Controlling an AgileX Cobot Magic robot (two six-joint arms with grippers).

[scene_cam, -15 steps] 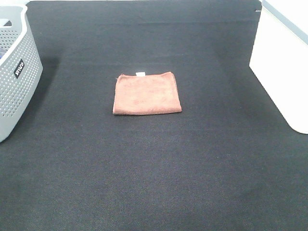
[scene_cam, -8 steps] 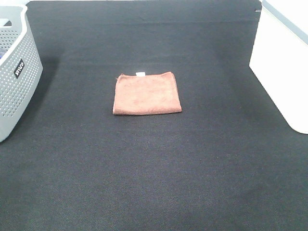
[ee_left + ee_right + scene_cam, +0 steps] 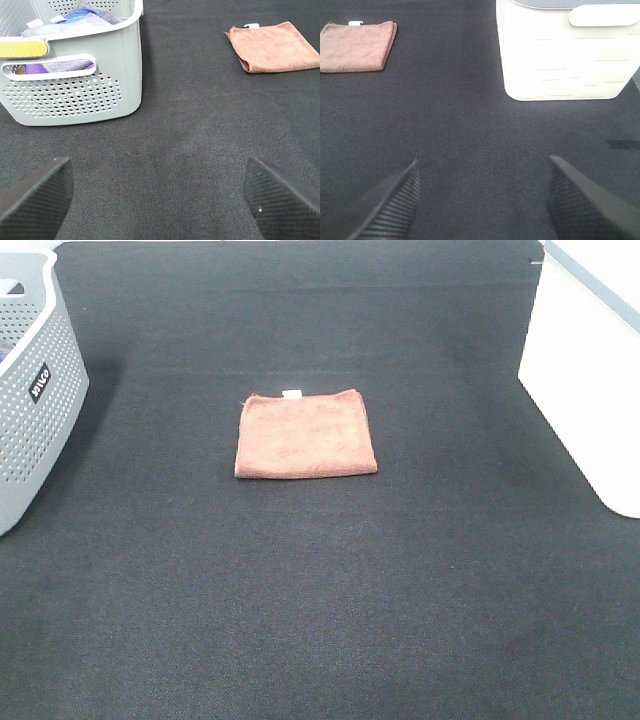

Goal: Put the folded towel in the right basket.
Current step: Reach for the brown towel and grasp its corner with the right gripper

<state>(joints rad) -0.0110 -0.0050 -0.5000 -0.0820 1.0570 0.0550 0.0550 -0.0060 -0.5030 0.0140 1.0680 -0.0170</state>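
A folded brown towel (image 3: 305, 434) with a small white tag lies flat on the black mat at the middle of the table. It also shows in the left wrist view (image 3: 274, 46) and the right wrist view (image 3: 356, 46). The white right basket (image 3: 590, 375) stands at the right edge; the right wrist view (image 3: 562, 52) shows its side wall. Neither gripper shows in the exterior view. The left gripper (image 3: 160, 200) is open and empty, well short of the towel. The right gripper (image 3: 482, 202) is open and empty, between towel and white basket.
A grey perforated basket (image 3: 30, 390) stands at the left edge; the left wrist view (image 3: 75, 85) shows several coloured cloths inside it. The black mat (image 3: 320, 600) covers the table.
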